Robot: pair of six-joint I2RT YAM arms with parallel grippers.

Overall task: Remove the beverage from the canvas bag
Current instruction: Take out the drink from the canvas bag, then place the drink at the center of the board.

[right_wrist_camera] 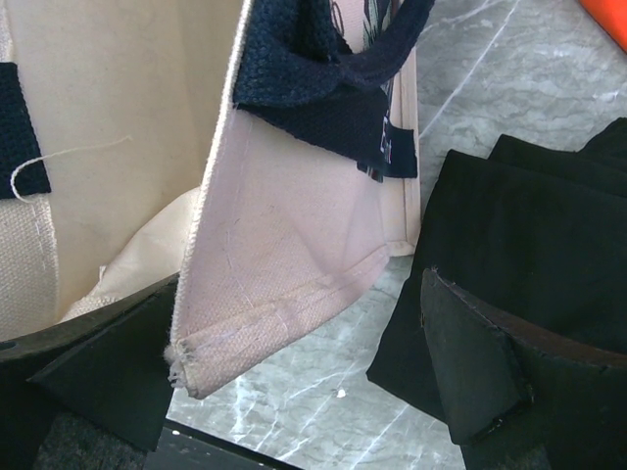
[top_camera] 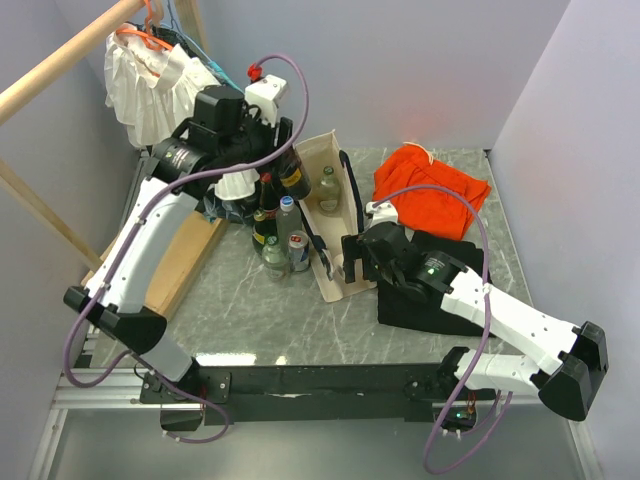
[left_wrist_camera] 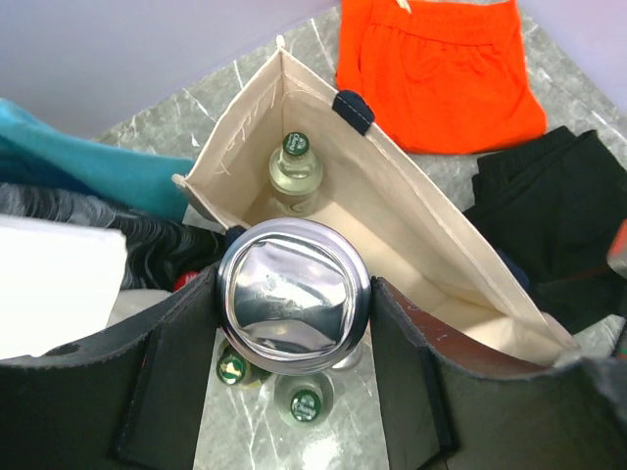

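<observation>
Nearest the arm bases, the right gripper (right_wrist_camera: 289, 377) is standing wide open astride the near end of the right wall of the boxy beige canvas bag (right_wrist_camera: 284, 255). One finger is sitting inside and the other outside, above the folded black cloth (right_wrist_camera: 529, 225). It is not pinching the fabric, so nothing is steadying the bag on the grey marbled bench (top_camera: 260, 320).

Further in, the left gripper (left_wrist_camera: 294, 313) is clamping a dark beverage can with a shiny metal end (left_wrist_camera: 294, 294) between its black fingers (left_wrist_camera: 181, 362). It is holding the can clear of the bag, just outside the left wall and above a cluster of green-capped bottles (top_camera: 278, 240) standing on the bench.

The step in hand looks like setting this can down, and the crowding below is making that awkward. Lowering it upright into a bare patch beside the cluster, rather than onto the caps, is looking like the safe way, with the fingers opening only once its base is resting flat. Closing the right gripper on the wall would be keeping the bag from shifting.

Deeper inside the bag, a clear glass bottle with a green cap (left_wrist_camera: 295, 171) is standing upright near the far end, so more drink is waiting there. A black strap handle (right_wrist_camera: 313, 69) is drooping outside the right wall and could be snagging a finger.

Beyond the bag, a crumpled orange cloth (top_camera: 430, 180) is lying to the right, and a white garment (top_camera: 150, 85) is hanging at the far left
</observation>
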